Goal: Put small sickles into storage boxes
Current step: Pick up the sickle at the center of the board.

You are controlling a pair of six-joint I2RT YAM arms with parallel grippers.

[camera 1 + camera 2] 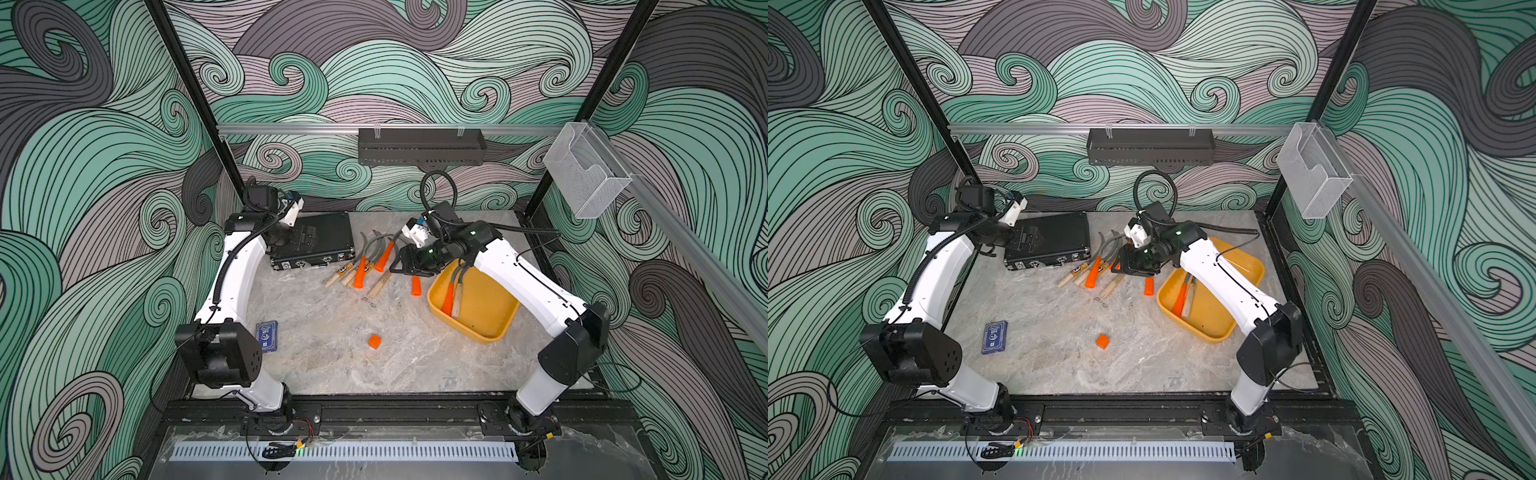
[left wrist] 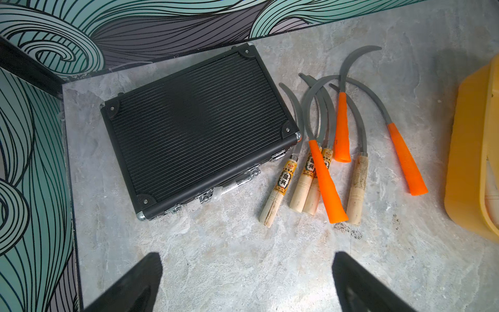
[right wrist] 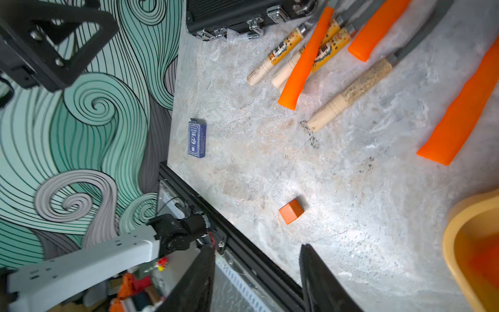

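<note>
Several small sickles (image 1: 365,266) lie in a loose pile on the marble table, with curved grey blades and orange or pale wooden handles (image 2: 326,183). One orange-handled sickle (image 1: 416,286) lies apart, nearer the yellow storage box (image 1: 490,316). In the box lie an orange-handled sickle (image 1: 449,299) and a pale-handled one (image 1: 1188,301). My right gripper (image 1: 399,266) hangs between pile and box, fingers apart, nothing between them (image 3: 259,250). My left gripper (image 1: 293,240) hovers over the black case, wide open and empty (image 2: 247,255).
A black ribbed case (image 1: 328,237) sits at the back left beside the pile. A small orange cube (image 1: 374,341) and a blue card box (image 1: 267,336) lie on the front part of the table. A clear bin (image 1: 586,174) hangs on the right rail.
</note>
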